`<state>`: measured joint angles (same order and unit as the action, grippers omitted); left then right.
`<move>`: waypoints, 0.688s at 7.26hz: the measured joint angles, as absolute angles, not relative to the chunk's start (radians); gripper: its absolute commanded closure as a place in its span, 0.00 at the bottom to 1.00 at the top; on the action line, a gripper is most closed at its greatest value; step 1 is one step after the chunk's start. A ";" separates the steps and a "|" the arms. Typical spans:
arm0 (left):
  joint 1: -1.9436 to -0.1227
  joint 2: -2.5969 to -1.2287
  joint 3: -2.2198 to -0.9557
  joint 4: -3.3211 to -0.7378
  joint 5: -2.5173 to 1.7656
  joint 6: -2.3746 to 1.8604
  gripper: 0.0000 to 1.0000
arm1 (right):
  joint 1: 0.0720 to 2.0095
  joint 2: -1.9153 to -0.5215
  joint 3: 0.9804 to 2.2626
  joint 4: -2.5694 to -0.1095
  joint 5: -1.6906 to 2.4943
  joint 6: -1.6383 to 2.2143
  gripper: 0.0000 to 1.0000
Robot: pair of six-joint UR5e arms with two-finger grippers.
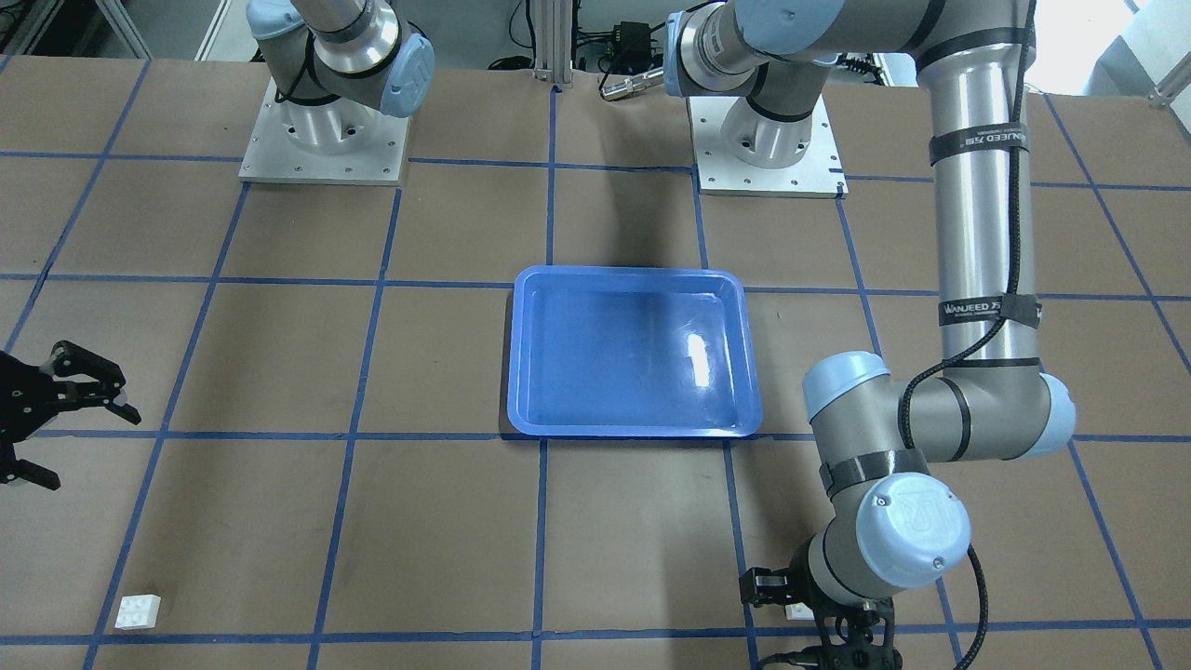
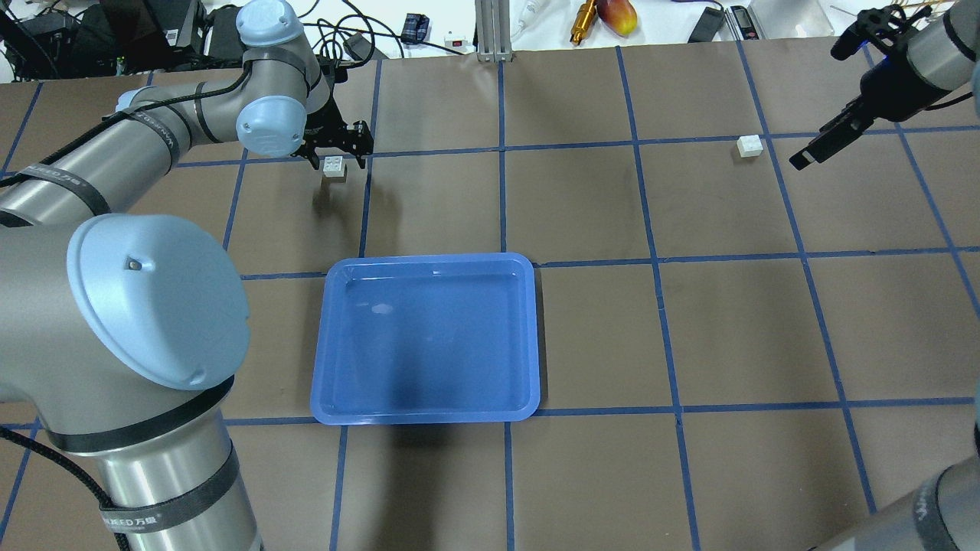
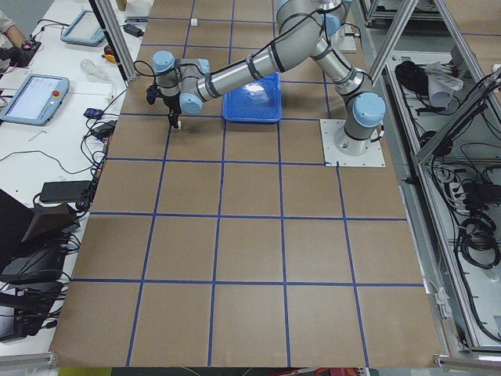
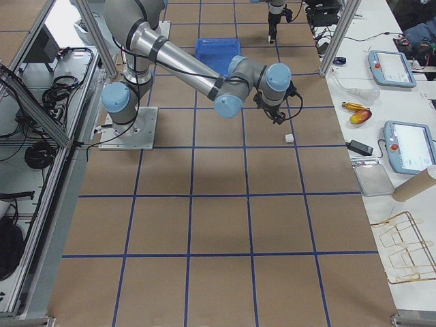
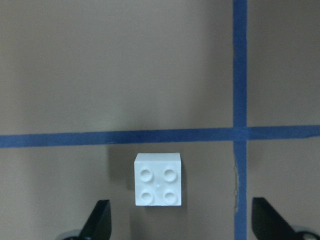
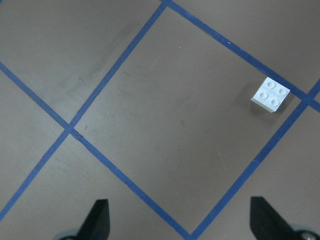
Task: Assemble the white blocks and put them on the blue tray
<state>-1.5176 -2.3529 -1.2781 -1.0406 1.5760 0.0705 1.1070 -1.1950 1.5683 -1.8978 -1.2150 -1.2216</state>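
Note:
The blue tray lies empty at the table's middle, also in the front view. One white block sits beyond the tray's left corner. My left gripper hangs open right above it. In the left wrist view the block lies studs up, just ahead of the spread fingertips. A second white block sits at the far right on a blue line. My right gripper is open and empty, raised beside it. The right wrist view shows that block off to the upper right.
Blue tape lines grid the brown table. The two arm bases stand on the robot's side. An aluminium post, tools and a fruit lie beyond the far edge. My left arm's elbow hangs beside the tray.

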 measured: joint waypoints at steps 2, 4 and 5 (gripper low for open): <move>-1.506 -2.353 -1.275 -1.034 1.547 0.081 0.93 | 1.082 -1.113 1.562 -1.995 -1.141 -1.368 0.00; -1.494 -2.339 -1.273 -1.040 1.542 0.096 0.95 | 1.079 -1.031 1.505 -2.040 -1.094 -1.548 0.00; -1.494 -2.325 -1.273 -1.050 1.540 0.097 0.95 | 1.079 -0.985 1.457 -2.044 -1.085 -1.645 0.00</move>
